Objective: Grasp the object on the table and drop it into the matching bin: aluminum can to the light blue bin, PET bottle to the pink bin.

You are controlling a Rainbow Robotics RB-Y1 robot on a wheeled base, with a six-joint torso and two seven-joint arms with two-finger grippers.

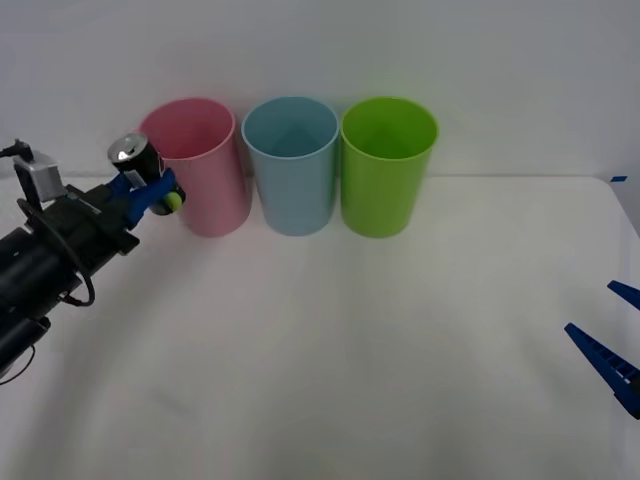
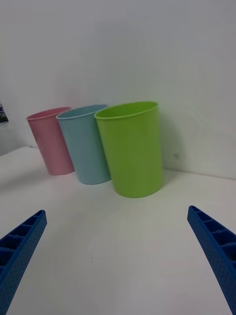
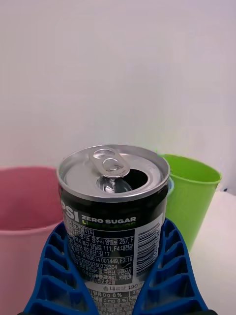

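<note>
**Can held aloft beside the pink bin**

While the left gripper (image 1: 152, 193) hangs above the table (image 1: 330, 360) at the far left, its blue ribbed jaws are clamped on the aluminum can (image 1: 135, 157) — one finger on each side of the dark body, as the left wrist view shows. That can (image 3: 113, 211) stands upright in the grasp, clear of the table, its silver top (image 3: 113, 172) facing up with the pull tab raised over an opened mouth. White lettering reading "ZERO SUGAR" and small print run across the dark side.

From the front, the can sits just to the left of the pink bin (image 1: 200, 165), near its rim and overlapping its left edge. The light blue bin (image 1: 291, 165) stands next in the row, close against the pink one, and a lime green bin (image 1: 388, 165) comes after it on the right. All three stand upright at the back of the table, before a plain white wall (image 1: 400, 50).

The right gripper (image 1: 612, 345) waits raised at the right edge of the table, well apart from the bins — its jaws spread wide, the two blue fingers (image 2: 22, 246) at the corners of the right wrist view with bare white surface between them.
</note>
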